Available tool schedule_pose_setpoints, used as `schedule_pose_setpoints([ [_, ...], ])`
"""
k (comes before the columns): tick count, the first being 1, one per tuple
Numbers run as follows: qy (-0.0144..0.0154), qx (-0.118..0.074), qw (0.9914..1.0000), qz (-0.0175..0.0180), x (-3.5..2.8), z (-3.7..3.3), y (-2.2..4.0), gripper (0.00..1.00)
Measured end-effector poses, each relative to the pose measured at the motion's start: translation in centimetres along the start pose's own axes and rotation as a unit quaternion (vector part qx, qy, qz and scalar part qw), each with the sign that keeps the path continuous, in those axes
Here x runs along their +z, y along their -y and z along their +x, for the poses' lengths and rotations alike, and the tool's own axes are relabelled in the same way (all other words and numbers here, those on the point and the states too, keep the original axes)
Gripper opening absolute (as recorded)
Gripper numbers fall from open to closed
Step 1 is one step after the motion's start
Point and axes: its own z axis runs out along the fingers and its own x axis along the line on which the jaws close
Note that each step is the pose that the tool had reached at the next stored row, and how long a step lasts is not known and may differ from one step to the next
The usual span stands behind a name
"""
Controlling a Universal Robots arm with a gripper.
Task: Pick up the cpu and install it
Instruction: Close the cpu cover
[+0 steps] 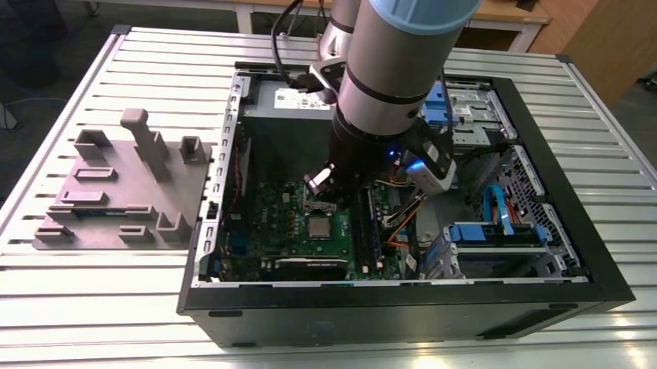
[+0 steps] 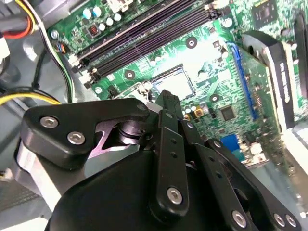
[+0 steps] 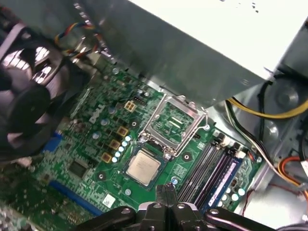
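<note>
The cpu (image 1: 319,225) is a small silvery square lying flat in its socket on the green motherboard (image 1: 269,206) inside the open computer case. It appears in both wrist views (image 3: 143,166) (image 2: 175,82). The socket's metal cover plate (image 3: 175,122) is swung open beside it. My gripper (image 1: 321,203) hangs just above the board, close to the cpu and apart from it. Its black fingers (image 3: 162,192) are pressed together with nothing between them, and the second wrist view shows my gripper (image 2: 168,98) from the side.
A large grey metal box (image 1: 288,104) stands at the case's far end. Long black memory sticks (image 3: 211,166) run beside the socket, with a black fan (image 3: 24,96) on the other side. Blue drive brackets (image 1: 493,234) and cables fill the exterior view's right. A grey fixture block (image 1: 123,192) sits outside the case.
</note>
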Motion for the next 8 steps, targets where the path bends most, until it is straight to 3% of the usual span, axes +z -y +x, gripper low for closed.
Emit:
schedule_pose_setpoints([
  [4,-0.0029,-0.036,0.99935,0.0011,0.01,0.0,0.0,0.11],
  [5,-0.0036,-0.045,0.99896,0.0013,0.01,0.0,0.0,0.11],
  [6,-0.0052,-0.066,0.99781,0.002,0.01,0.0,0.0,0.11],
  [8,-0.0058,-0.072,0.99735,0.0022,0.0,0.0,0.0,0.11],
])
